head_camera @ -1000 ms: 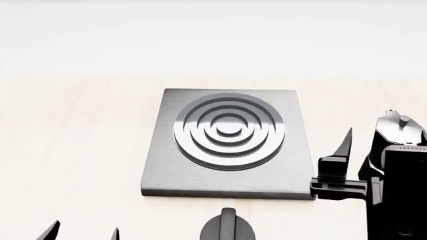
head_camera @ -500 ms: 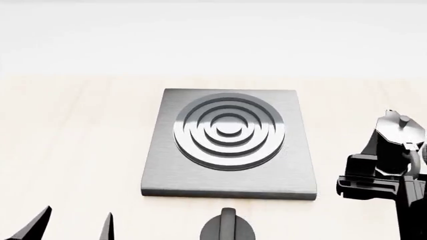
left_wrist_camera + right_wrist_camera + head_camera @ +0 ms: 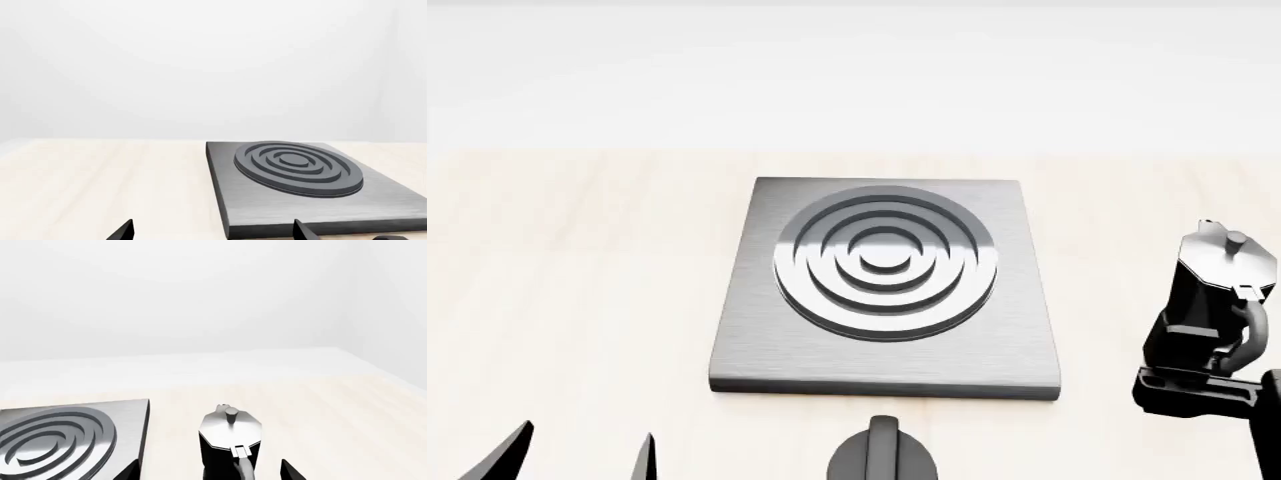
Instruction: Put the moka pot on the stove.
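Small faceted black moka pot with a silvery lid and knob [image 3: 1224, 262] sitting on the pale wooden tabletop [image 3: 574, 290], off to the right of the flat square brushed-grey metal stove with raised concentric rings [image 3: 885, 286], clearly apart from it. Not lifted yet. Right gripper [image 3: 210, 469] lined up in front of the pot, fingertips spread wide either side of the body, handle pointing back between them, nothing clamped. Left gripper [image 3: 577, 455] low near the front edge, tips also apart, empty. Round black dial knob [image 3: 882, 456] just in front of the stove.

Handling guess: rigid metal, probably fairly light, tall and narrow so easy to tip. Facets likely slick. Best bet probably the flat sides of the lower body, or the curved handle, not the lid.
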Controlling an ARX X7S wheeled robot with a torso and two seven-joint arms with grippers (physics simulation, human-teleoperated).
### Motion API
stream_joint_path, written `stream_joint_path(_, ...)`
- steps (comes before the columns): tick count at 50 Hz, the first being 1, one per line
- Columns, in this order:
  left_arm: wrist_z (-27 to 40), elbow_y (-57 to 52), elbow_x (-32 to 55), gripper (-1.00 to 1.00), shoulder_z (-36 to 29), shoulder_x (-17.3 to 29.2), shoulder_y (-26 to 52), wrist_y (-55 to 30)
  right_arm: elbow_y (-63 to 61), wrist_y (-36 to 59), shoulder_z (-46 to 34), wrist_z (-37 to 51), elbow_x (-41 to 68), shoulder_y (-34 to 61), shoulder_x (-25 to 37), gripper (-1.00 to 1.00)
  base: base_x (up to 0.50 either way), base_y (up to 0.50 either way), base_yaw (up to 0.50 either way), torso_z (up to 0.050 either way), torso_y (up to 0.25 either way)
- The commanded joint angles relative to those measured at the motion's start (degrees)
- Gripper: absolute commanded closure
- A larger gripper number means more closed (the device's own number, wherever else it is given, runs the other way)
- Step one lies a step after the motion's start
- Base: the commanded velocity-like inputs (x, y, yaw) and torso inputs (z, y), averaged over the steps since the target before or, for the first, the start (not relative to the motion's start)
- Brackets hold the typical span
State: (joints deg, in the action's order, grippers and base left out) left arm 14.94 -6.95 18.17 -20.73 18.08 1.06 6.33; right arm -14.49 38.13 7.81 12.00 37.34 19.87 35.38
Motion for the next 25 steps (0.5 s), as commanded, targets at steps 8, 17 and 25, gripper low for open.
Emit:
stream_joint_path(8,0.14,0.98,-0.20,-1.00,-0.29,-0.04,-0.20,1.07,9.89,-1.46,-1.07,-4.46,0.10,1.76,-0.35,-1.00,0.00,0.00,0.00,0.000,0.000)
stream_joint_path(17,0.20,1.00,-0.09,-1.00,-0.37,0.08,-0.15,1.19,13.06,-1.36,-1.96,-5.57,-0.55,3.55,0.32,-1.00,0.00,0.00,0.00,0.000,0.000)
stream_joint_path(25,0.50,0.81,-0.08,-1.00,-0.43,0.23,-0.07,0.94,18.08,-2.71,-3.95,-8.39,-1.55,6.66,-0.03,-1.00,0.00,0.00,0.00,0.000,0.000)
